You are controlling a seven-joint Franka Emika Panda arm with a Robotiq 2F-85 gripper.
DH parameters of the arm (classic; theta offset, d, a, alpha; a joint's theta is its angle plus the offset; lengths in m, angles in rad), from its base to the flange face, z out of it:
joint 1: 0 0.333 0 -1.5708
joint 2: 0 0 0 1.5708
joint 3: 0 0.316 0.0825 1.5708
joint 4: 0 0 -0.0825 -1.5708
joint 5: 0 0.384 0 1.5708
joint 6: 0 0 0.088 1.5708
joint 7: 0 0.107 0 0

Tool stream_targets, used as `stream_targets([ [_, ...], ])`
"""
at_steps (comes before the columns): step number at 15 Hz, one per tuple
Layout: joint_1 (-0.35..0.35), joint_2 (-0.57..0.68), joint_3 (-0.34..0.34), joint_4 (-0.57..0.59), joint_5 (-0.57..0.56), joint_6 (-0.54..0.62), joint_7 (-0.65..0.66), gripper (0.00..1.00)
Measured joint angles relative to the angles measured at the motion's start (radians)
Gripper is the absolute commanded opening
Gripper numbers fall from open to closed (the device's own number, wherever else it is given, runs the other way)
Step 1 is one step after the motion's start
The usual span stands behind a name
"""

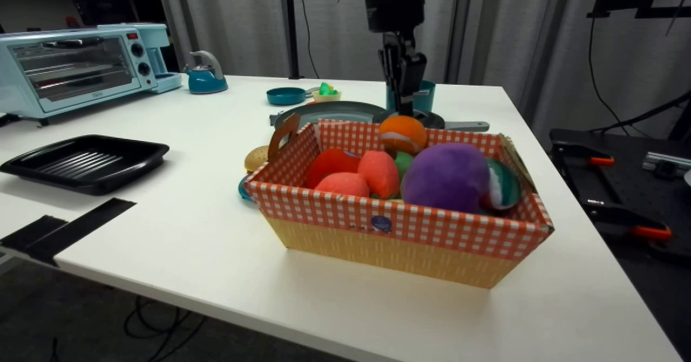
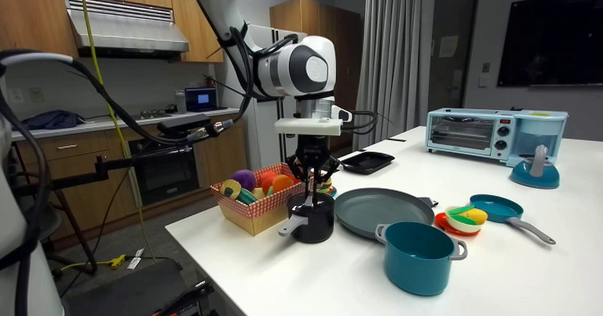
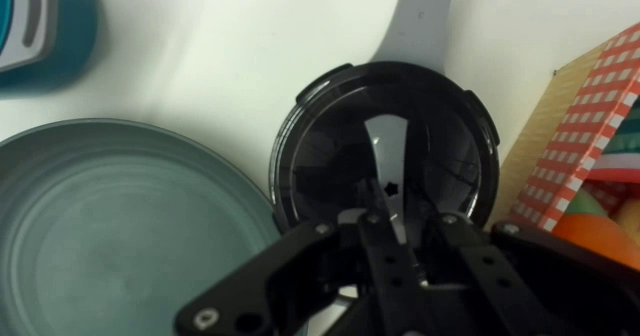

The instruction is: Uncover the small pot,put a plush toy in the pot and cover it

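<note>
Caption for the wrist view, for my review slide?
Gripper at the grey handle of the black lid covering the small pot, between a shallow grey-green dish and a red-checkered basket.

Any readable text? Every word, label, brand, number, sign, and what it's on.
No words or numbers legible. Too small or blurred:
Basket: blue badge, small marks beside it.
Gripper: faint pale lettering.
Toaster oven: small marks low on its front.
Door: sheet of paper.
Only sign made out:
Lid handle: dark star shape.
</note>
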Motion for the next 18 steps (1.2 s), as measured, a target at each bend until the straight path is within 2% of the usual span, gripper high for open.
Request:
stream_targets([
  [5, 0.0, -0.02, 0.0, -0.001, 0.0, -0.014, 0.014, 0.04],
  [10, -0.003, -0.103, -0.009, -0.015, 0.0, -0.039, 0.04, 0.04],
  [18, -0.071, -0.216, -0.11, -0.078, 0.001, -0.018, 0.064, 0.04],
])
